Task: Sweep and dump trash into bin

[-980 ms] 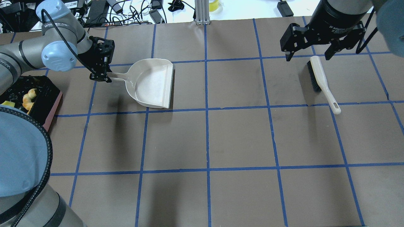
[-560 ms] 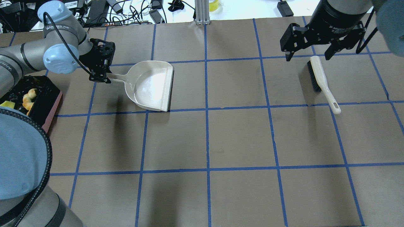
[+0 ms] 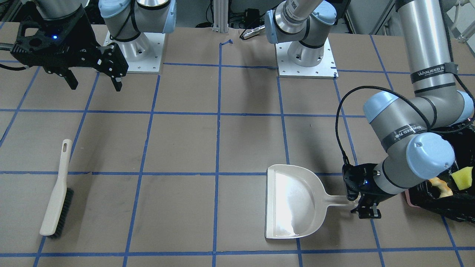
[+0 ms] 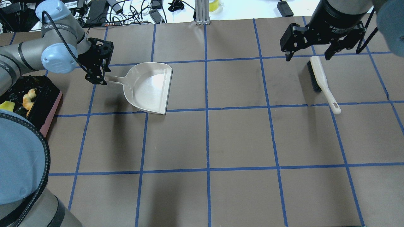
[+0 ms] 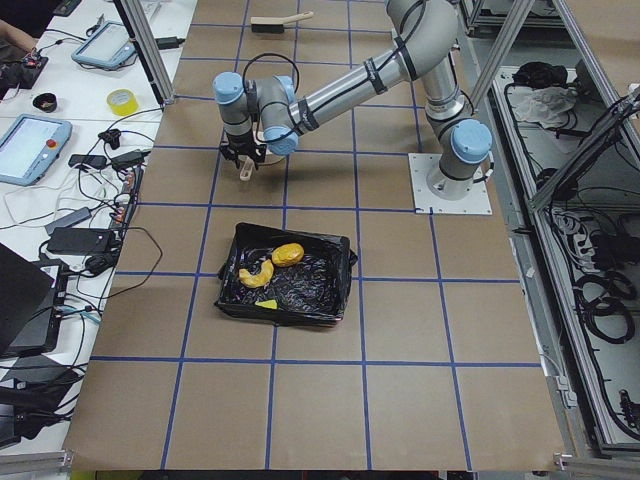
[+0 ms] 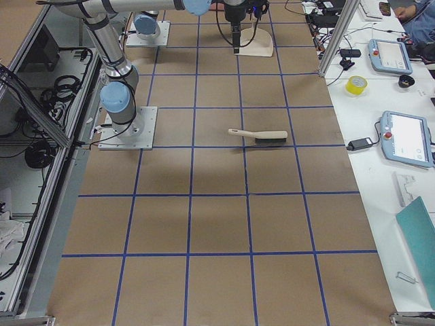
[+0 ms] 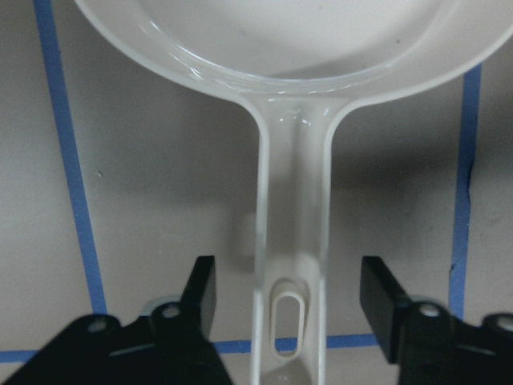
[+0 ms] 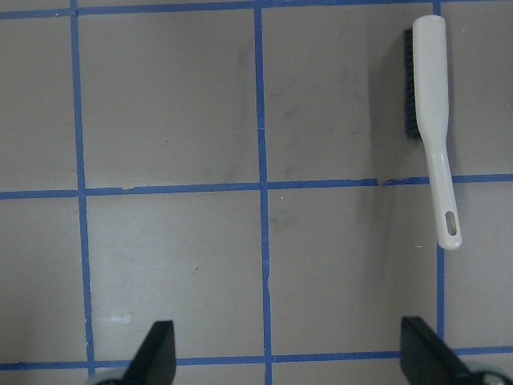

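Note:
The trash lies in the bin [image 5: 335, 285], a pink tub lined with a black bag at the table's left end: an orange lump [image 5: 288, 254], a crescent slice [image 5: 252, 274] and a yellow-green wedge [image 5: 268, 304]. The wedge [image 3: 462, 180] and the slice [image 4: 28, 97] also show in other views. The cream dustpan [image 4: 151, 88] lies empty on the table. My left gripper [image 7: 288, 297] is open, its fingers on either side of the dustpan handle with gaps. My right gripper [image 4: 308, 57] is open and empty, high above bare table.
The brush [image 3: 57, 196] lies flat at the far right of the table. The bin's pink rim [image 4: 52, 110] sits at the left edge beside my left arm. Cables and devices lie beyond the table's far edge.
The dustpan and my left gripper have shifted slightly left and toward the robot, and the pan's lip has turned a little. The right arm and the brush have not moved.

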Tool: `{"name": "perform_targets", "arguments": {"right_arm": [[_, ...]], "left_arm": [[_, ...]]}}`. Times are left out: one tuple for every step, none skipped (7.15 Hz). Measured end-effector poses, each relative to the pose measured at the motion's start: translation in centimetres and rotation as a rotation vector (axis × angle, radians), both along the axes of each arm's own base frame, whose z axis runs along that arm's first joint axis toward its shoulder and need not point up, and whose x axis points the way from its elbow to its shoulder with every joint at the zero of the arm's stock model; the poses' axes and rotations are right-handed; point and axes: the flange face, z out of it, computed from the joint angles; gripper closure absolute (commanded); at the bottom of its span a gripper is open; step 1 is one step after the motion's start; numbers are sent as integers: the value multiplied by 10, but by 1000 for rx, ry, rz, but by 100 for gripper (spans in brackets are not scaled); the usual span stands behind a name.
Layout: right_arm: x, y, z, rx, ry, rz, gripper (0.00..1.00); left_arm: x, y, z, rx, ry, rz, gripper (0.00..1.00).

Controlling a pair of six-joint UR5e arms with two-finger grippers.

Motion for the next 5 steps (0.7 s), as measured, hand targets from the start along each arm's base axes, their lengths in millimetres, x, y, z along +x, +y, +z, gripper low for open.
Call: {"name": "perform_targets", "arguments": {"right_arm": [[0,0,0,0,0,0,0],[0,0,0,1,0,0,0],[0,0,0,1,0,0,0],[0,0,0,2,0,0,0],[0,0,0,2,0,1,0]], "left_arm": [[0,0,15,-21,-4,36,0],[-2,4,34,-33,-1,115,0],[-8,11,53,-35,8,212,0],[-18,19,75,-45,16,316,0],[-32,28,98,-61,24,418,0]]}}
